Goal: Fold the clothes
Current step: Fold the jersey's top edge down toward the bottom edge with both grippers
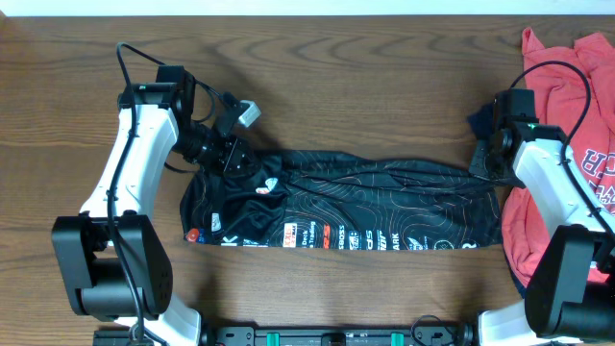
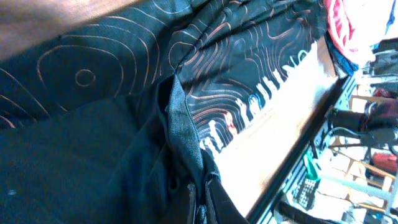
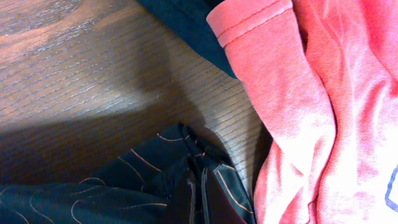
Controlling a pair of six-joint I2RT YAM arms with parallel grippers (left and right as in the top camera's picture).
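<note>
Spanning the wood-grain table (image 1: 365,96) lies the jersey (image 1: 375,207); left fingers (image 1: 231,154) and right fingers (image 1: 491,164) pinch its ends.

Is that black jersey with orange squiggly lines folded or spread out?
Partly folded: the black jersey lies as a long narrow band, left gripper and right gripper pinching its ends.

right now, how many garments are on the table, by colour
black jersey: 1
red T-shirt: 1
navy garment: 1, mostly hidden under the red one
total: 3
</note>
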